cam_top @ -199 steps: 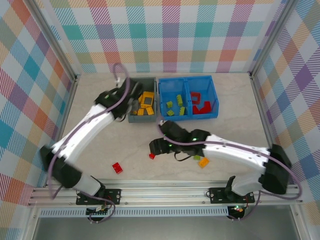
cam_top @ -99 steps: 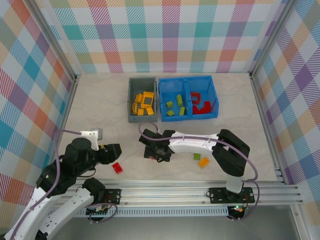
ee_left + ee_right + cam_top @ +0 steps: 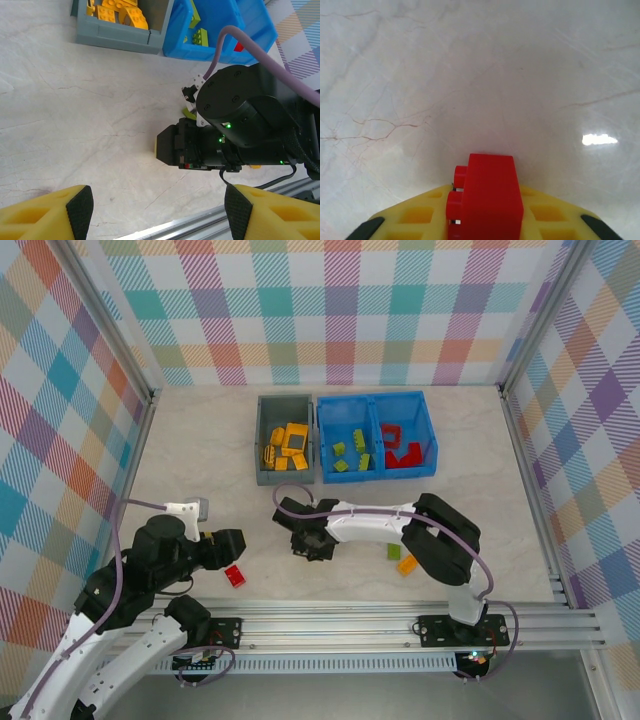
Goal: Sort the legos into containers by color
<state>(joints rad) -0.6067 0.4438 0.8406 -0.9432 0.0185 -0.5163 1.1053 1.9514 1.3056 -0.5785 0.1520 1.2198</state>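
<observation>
Bright, even light from overhead across the pale tabletop (image 3: 200,440), shadows faint and soft-edged. On the right wrist camera, a white glare patch sits up and right of the red brick (image 3: 487,197), and a soft grey shadow pools just beyond that brick. The brick itself looks slightly soft, so close to the lens. Left wrist view: crisp mid-frame.

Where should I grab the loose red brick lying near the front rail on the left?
Take the red brick by two opposite side walls, coming straight down from above. It lies flat on the table, skewed to the front rail, so probably turn the grip to match that skew; the bare surface around it leaves room.
</observation>
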